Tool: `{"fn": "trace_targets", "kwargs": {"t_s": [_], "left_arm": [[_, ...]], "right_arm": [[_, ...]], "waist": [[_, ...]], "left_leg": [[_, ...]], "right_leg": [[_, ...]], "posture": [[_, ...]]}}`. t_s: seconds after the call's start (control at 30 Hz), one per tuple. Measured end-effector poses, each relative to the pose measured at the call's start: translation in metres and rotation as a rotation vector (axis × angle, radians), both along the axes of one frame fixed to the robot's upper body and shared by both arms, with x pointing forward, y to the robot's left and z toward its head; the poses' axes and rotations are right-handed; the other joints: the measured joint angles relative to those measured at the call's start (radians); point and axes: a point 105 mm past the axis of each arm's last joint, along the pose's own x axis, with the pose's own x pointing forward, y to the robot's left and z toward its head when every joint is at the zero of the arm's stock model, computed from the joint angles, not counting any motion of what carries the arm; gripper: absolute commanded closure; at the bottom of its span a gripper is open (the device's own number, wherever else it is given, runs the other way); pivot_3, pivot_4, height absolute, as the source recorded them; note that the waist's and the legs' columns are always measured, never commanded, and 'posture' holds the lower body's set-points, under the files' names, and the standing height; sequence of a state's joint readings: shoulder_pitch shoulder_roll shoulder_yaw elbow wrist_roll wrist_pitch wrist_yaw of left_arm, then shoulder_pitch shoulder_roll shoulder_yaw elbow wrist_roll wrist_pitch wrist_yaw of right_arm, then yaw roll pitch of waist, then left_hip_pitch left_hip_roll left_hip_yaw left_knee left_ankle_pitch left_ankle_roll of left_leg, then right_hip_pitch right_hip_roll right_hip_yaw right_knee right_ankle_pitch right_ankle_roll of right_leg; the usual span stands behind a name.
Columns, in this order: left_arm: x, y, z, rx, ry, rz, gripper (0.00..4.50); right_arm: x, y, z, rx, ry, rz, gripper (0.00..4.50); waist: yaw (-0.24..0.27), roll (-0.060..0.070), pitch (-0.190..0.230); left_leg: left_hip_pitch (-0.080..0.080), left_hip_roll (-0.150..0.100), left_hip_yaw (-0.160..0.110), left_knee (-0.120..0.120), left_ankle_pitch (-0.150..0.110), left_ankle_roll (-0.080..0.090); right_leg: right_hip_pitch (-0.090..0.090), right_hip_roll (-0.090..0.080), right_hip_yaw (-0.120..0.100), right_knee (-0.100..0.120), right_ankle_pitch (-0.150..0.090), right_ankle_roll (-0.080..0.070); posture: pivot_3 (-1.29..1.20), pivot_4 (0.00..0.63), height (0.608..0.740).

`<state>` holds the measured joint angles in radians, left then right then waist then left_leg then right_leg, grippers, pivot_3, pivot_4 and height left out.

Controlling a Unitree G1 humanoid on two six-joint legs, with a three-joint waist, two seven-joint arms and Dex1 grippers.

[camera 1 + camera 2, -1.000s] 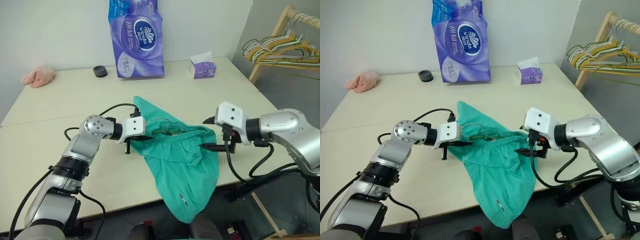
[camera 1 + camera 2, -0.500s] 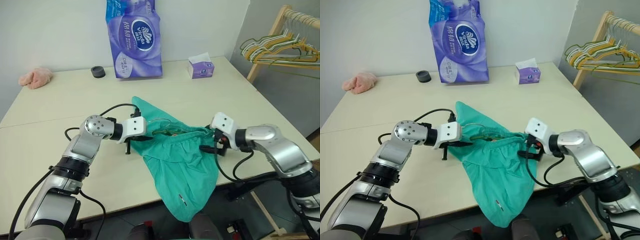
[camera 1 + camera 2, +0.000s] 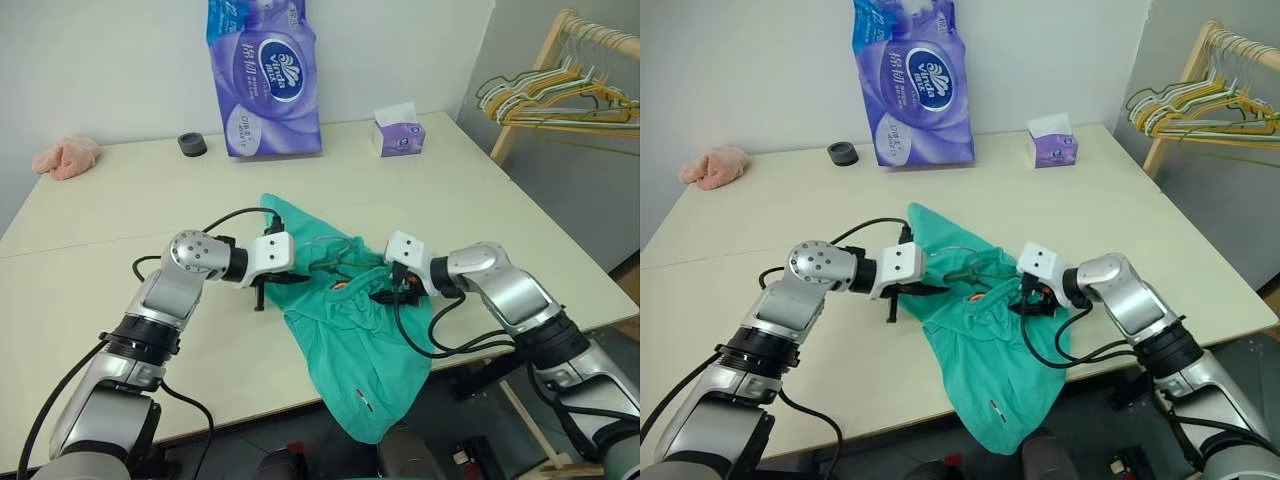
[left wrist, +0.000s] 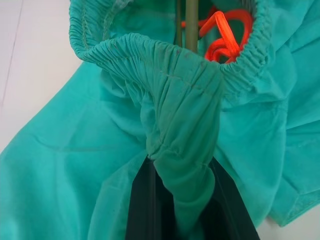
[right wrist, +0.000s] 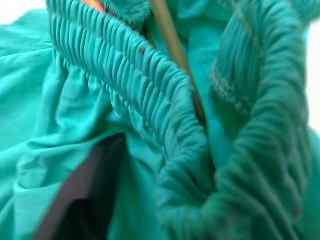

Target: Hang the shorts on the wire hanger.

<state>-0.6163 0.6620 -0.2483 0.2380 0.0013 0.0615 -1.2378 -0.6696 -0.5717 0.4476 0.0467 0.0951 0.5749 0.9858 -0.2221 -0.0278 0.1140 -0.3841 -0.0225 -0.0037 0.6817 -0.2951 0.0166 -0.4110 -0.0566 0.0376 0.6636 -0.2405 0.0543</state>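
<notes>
Plain test room: table with a few things on it, hanger rack (image 3: 560, 60).

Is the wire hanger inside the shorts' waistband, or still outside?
Inside: the wire hanger runs through the gathered waistband opening of the shorts, beside an orange drawstring.

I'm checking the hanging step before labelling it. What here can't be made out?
- Wire hanger: a short stretch of wire shows inside the waistband; the shorts hide the rest.
- Right gripper: buried in the waistband in the head views, blurred in its wrist view; what it grips is unclear.
- Shorts' hem: hangs past the table edge, cut off by the robot's body.
</notes>
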Motion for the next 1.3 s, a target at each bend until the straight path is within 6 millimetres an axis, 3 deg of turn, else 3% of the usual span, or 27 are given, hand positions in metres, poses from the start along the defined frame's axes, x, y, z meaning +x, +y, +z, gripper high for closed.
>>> {"fn": "trace_targets", "kwargs": {"t_s": [0.23, 0.27, 0.53, 0.6, 0.7, 0.8, 0.93, 1.3], "left_arm": [[-0.003, 0.0, -0.006, -0.026, 0.038, 0.013, 4.5], [-0.003, 0.0, -0.006, -0.036, 0.04, 0.023, 4.23], [-0.002, -0.013, 0.017, -0.304, 0.154, 0.059, 1.93], [-0.002, -0.009, 0.019, -0.32, 0.166, 0.069, 1.31], [0.002, 0.012, 0.019, -0.317, 0.197, 0.122, 0.43], [0.006, 0.04, 0.017, -0.304, 0.237, 0.193, 0.43], [0.008, 0.053, 0.016, -0.286, 0.245, 0.208, 0.43], [0.01, 0.029, 0.001, -0.238, 0.218, 0.11, 0.43]], "right_arm": [[-0.002, 0.0, 0.0, -0.024, -0.006, 0.015, 4.42], [-0.004, 0.0, 0.001, -0.03, -0.007, 0.027, 4.49], [-0.013, 0.004, 0.011, -0.027, -0.02, 0.057, 4.5], [-0.016, 0.003, 0.011, -0.023, -0.013, 0.058, 4.5], [-0.019, -0.003, 0.017, -0.013, -0.014, 0.046, 4.5], [-0.02, -0.013, 0.029, -0.004, -0.036, 0.028, 4.5], [-0.027, -0.021, 0.032, -0.003, -0.022, 0.017, 4.5], [-0.039, -0.021, 0.038, 0.021, 0.009, 0.021, 4.5]], "waist": [[0.0, 0.0, 0.0], [0.0, 0.0, 0.0], [-0.002, 0.0, 0.0], [-0.002, 0.0, 0.0], [-0.003, 0.0, 0.0], [-0.003, 0.0, 0.0], [0.003, 0.0, 0.0], [-0.003, 0.0, 0.0]], "left_leg": [[0.0, 0.0, 0.0, 0.0, 0.0, 0.0], [0.0, 0.0, -0.001, 0.0, 0.0, 0.0], [0.0, 0.0, -0.002, 0.0, 0.0, 0.0], [0.0, 0.0, -0.002, 0.0, 0.0, 0.0], [0.0, 0.0, -0.002, 0.0, 0.0, 0.0], [0.0, 0.0, -0.002, 0.0, 0.0, 0.0], [0.0, -0.001, -0.002, 0.0, 0.0, 0.0], [0.0, -0.001, -0.003, 0.0, 0.0, 0.0]], "right_leg": [[0.0, 0.0, 0.0, 0.0, 0.0, 0.0], [0.0, 0.0, 0.0, 0.0, 0.0, 0.0], [0.0, 0.0, 0.0, 0.0, 0.0, 0.0], [0.0, 0.0, 0.0, 0.0, 0.0, 0.0], [0.0, 0.0, 0.0, 0.0, 0.0, 0.0], [0.0, 0.0, -0.001, -0.001, 0.0, 0.0], [0.001, -0.001, -0.001, -0.001, 0.0, 0.0], [0.0, -0.001, -0.001, 0.0, 0.0, 0.0]], "posture": [[-0.25, 0.064, 0.74], [-0.25, 0.065, 0.74], [-0.26, 0.068, 0.74], [-0.26, 0.069, 0.74], [-0.26, 0.071, 0.74], [-0.26, 0.071, 0.74], [-0.27, 0.073, 0.74], [-0.28, 0.069, 0.74]]}}
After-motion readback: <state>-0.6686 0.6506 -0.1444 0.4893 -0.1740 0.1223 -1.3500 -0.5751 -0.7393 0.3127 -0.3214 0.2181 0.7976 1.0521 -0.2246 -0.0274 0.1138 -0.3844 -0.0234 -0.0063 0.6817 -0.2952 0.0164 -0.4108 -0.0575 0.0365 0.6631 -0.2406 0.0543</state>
